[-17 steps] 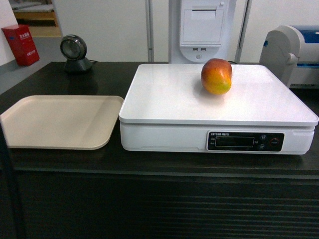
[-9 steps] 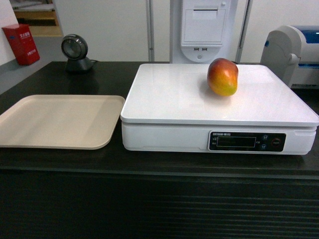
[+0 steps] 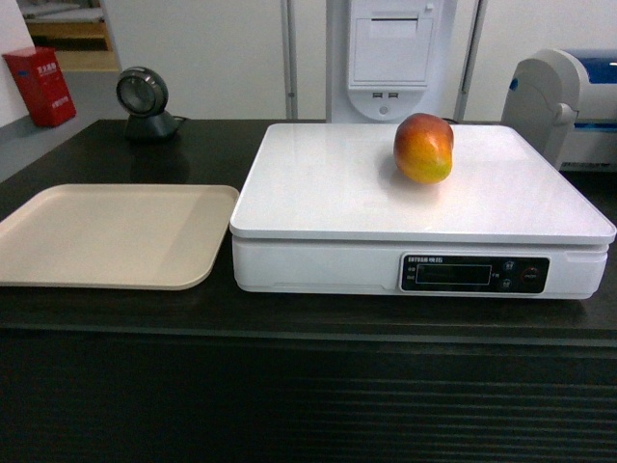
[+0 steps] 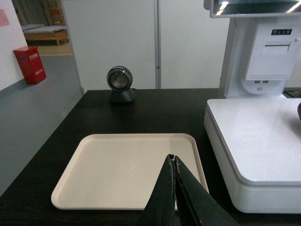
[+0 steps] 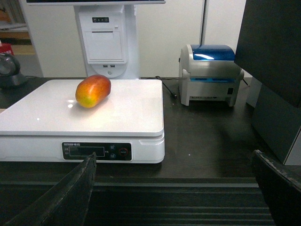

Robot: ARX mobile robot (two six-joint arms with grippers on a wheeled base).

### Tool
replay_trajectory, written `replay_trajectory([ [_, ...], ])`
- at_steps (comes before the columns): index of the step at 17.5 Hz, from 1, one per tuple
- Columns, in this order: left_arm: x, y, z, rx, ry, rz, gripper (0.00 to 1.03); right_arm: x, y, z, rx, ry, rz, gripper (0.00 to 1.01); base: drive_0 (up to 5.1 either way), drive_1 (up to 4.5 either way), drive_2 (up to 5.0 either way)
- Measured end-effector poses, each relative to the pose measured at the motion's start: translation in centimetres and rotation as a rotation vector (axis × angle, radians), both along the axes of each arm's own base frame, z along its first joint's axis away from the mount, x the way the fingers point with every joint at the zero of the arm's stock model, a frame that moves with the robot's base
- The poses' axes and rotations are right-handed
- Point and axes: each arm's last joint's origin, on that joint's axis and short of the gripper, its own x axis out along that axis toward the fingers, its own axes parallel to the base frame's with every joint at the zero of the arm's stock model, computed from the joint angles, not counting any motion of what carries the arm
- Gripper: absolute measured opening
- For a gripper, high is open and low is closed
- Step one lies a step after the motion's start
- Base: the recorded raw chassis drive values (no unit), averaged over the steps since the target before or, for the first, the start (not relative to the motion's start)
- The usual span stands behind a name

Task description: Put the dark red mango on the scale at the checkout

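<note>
The dark red mango, red on top and orange-yellow below, lies free on the back middle part of the white scale on the black checkout. The right wrist view shows the mango at the platform's back middle, the scale and the ribbed checkout front. My right gripper is open and empty, low in front of the counter edge, well short of the mango. Shut with nothing in it, my left gripper is in front of the counter, short of the beige tray. Neither gripper shows in the head view.
A beige tray lies left of the scale. A round barcode scanner stands at the back left. A white receipt terminal rises behind the scale, and a grey-blue label printer sits to its right.
The mango rocked a little to the right and back on the platform. A dark arm part at the head view's lower left edge has gone from view.
</note>
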Motion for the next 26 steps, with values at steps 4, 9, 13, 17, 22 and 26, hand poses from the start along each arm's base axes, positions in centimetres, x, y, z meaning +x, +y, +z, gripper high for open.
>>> replay_trajectory([
  [4, -1.6, 1.0, -1.5, 0.002, 0.013, -0.011, 0.02, 0.0, 0.0, 0.0, 0.0, 0.0, 0.0, 0.98, 0.0, 0.0, 0.0],
  [9, -3.7, 2.7, -2.9, 0.002, 0.015, -0.015, 0.02, 0.0, 0.0, 0.0, 0.0, 0.0, 0.0, 0.98, 0.0, 0.0, 0.0],
  [13, -4.7, 2.8, -3.3, 0.0, 0.011, -0.014, 0.02, 0.0, 0.0, 0.0, 0.0, 0.0, 0.0, 0.98, 0.0, 0.0, 0.0],
  [17, -5.4, 2.9, -4.2, 0.0, 0.009, -0.012, 0.02, 0.0, 0.0, 0.0, 0.0, 0.0, 0.0, 0.98, 0.0, 0.0, 0.0],
  [22, -6.1, 2.9, -4.0, 0.0, -0.005, -0.013, 0.02, 0.0, 0.0, 0.0, 0.0, 0.0, 0.0, 0.98, 0.0, 0.0, 0.0],
  [26, -6.7, 2.9, -4.0, 0.0, -0.008, -0.013, 0.02, 0.0, 0.0, 0.0, 0.0, 0.0, 0.0, 0.98, 0.0, 0.0, 0.0],
])
